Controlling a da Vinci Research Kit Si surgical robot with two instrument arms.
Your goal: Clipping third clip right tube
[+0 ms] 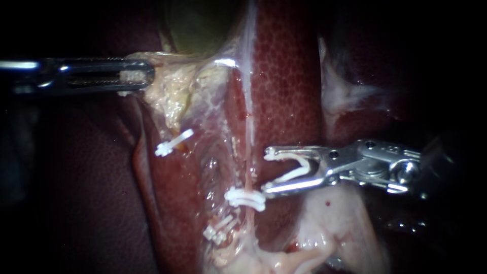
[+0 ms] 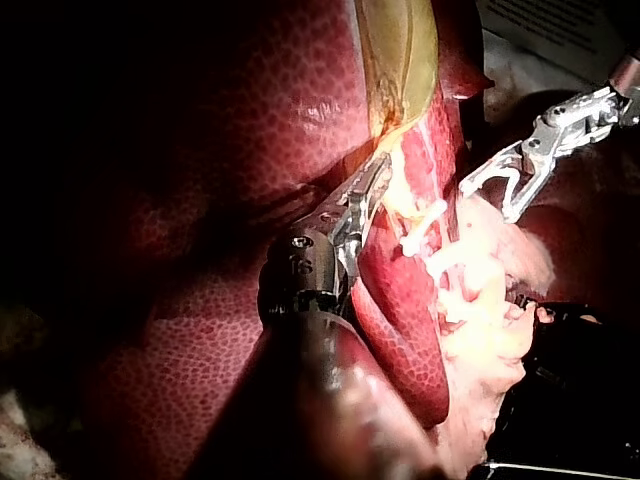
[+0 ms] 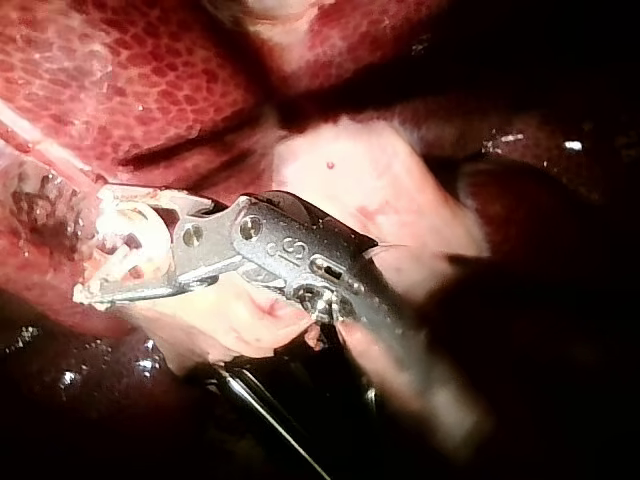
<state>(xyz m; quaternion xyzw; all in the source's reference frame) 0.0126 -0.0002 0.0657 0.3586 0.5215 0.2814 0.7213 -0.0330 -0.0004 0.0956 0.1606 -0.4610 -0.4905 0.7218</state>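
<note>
My right instrument [image 1: 265, 171] comes in from the right with its jaws wide apart, holding an open white clip [image 1: 297, 170] between them. Its tips stand just right of the thin pale right tube [image 1: 248, 133], which is not between them. A closed white clip [image 1: 245, 199] sits on that tube just below the tips, and another clip [image 1: 220, 231] lies lower down. A third clip [image 1: 174, 142] crosses the strand to the left. My left instrument [image 1: 147, 76] is shut on pale tissue at the gallbladder [image 1: 203, 25] and holds it to the left.
Mottled red liver [image 1: 289, 76] lies behind the tube and to its right. Pale fatty tissue [image 1: 329, 223] sits under my right instrument's shaft. In the left wrist view my right instrument [image 2: 490, 187] stands ahead of my left instrument [image 2: 372, 185], across the stretched tissue.
</note>
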